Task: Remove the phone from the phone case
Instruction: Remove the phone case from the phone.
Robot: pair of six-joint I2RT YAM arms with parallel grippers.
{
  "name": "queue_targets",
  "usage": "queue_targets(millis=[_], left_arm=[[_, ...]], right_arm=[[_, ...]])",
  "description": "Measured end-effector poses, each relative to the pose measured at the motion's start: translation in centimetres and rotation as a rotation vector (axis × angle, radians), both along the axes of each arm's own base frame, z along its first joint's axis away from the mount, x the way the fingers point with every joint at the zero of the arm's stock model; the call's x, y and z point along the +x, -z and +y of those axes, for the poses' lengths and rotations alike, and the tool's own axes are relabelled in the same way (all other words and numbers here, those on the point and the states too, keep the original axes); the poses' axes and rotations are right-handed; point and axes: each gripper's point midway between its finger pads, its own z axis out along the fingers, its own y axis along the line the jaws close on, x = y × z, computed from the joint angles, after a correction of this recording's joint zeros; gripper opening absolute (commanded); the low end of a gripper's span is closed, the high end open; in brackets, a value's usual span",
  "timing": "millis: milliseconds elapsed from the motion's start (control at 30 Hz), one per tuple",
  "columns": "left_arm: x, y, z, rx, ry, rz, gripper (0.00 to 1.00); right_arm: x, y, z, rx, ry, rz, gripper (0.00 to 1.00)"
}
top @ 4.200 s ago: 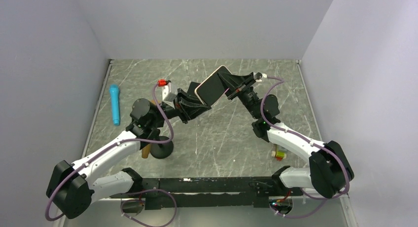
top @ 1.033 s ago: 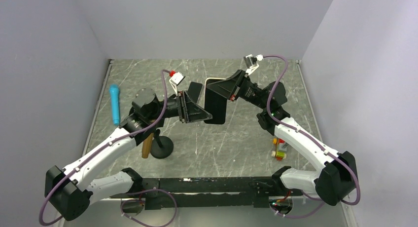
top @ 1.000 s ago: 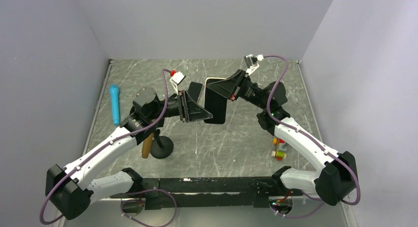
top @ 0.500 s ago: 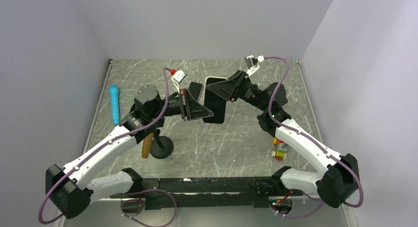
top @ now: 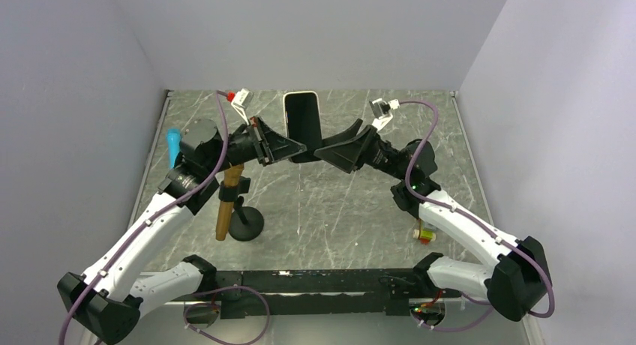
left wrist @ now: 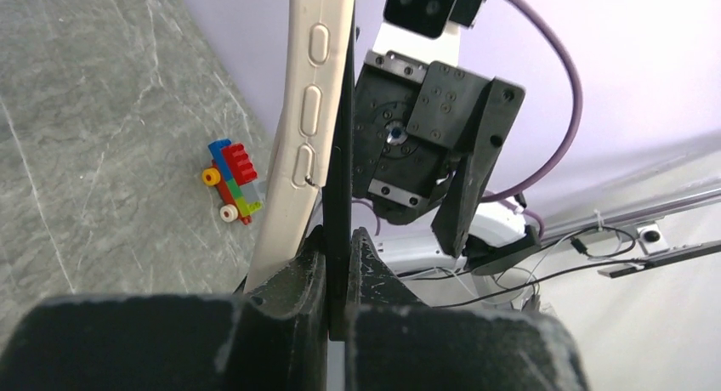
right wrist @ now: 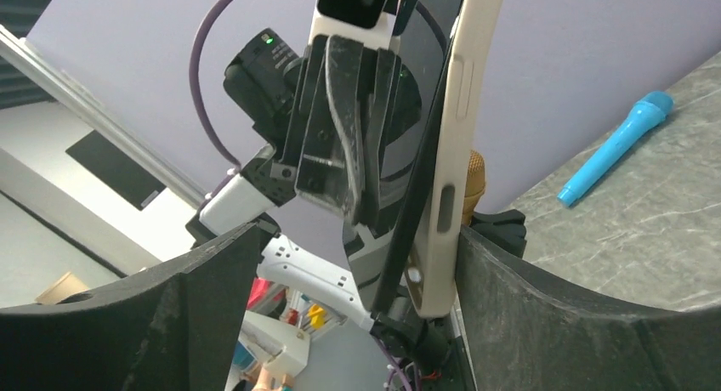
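Observation:
The phone point(top: 301, 124) is held upright above the middle of the table, its dark screen framed by the cream phone case point(left wrist: 310, 93). In the left wrist view the thin black phone point(left wrist: 343, 153) is pinched between the fingers of my left gripper point(left wrist: 338, 234), and the case's lower end stands slightly off it on the left. My left gripper point(top: 298, 145) holds it from the left, near its lower end. My right gripper point(top: 327, 149) is wide open just to the right. In the right wrist view its jaws point(right wrist: 359, 229) straddle the phone point(right wrist: 415, 187) and the case point(right wrist: 455, 136).
A blue toy microphone point(top: 173, 142) lies at the left edge, partly behind the left arm. A brown toy microphone is held in a black round stand point(top: 246, 223). A small brick toy point(top: 425, 231) lies at the right. Walls close in on three sides.
My left gripper closed on the phone and carried it up and toward the back left, turning it upright. My right gripper opened, let go and now sits beside it.

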Motion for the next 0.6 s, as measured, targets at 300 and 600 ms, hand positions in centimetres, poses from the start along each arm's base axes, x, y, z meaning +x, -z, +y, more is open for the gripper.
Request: queue_targets(millis=[300,600], left_arm=[[0.5,-2.0,1.2,-0.062,0.000,0.010,0.00],[0.1,-4.6,1.7,-0.151,0.025,-0.018,0.00]], right_arm=[[-1.6,0.3,0.0,-0.018,-0.010,-0.056,0.70],[-2.8,0.9,1.0,-0.043,-0.042,-0.092,0.52]])
